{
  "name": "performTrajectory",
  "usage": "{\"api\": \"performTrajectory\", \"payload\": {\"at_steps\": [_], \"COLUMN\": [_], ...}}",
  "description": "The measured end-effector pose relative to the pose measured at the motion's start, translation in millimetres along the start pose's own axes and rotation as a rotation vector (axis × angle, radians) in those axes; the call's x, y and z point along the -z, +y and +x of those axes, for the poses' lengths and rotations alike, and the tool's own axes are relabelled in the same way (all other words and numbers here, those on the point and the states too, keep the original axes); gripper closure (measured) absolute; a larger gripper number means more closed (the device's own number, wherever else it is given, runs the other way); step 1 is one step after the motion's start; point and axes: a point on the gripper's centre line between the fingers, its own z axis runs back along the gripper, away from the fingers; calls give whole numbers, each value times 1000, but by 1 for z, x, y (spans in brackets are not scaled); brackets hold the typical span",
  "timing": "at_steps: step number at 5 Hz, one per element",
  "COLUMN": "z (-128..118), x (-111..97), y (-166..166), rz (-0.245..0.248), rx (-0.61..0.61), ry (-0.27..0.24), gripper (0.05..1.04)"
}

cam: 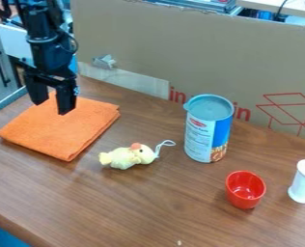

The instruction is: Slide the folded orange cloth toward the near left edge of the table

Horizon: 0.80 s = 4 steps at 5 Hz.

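The brown wood-grain table [116, 207] carries a folded, square orange cloth [68, 132]. The black two-finger gripper [51, 108] hangs over it, fingers apart, grasping nothing. Judged light, limp and unbreakable, the cloth suits a pinch at its folded edge. A pale-yellow plush chick [124, 157] lies nearby.

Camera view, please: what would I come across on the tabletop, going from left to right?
Folded orange cloth, pale yellow plush chick, blue and white can, red cup, white cylinder.
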Motion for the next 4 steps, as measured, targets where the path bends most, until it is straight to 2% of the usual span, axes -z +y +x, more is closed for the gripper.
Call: {"api": "performTrajectory", "payload": {"at_steps": [1, 2, 3, 4], "z": [6, 15, 20, 23], "x": [16, 29, 52, 62], "y": [13, 18, 18, 17], "rz": [0, 22, 12, -12], "rx": [-9, -12, -39, -44], "ry": [-40, -84, -93, -69], "gripper": [83, 83, 83, 83]}}
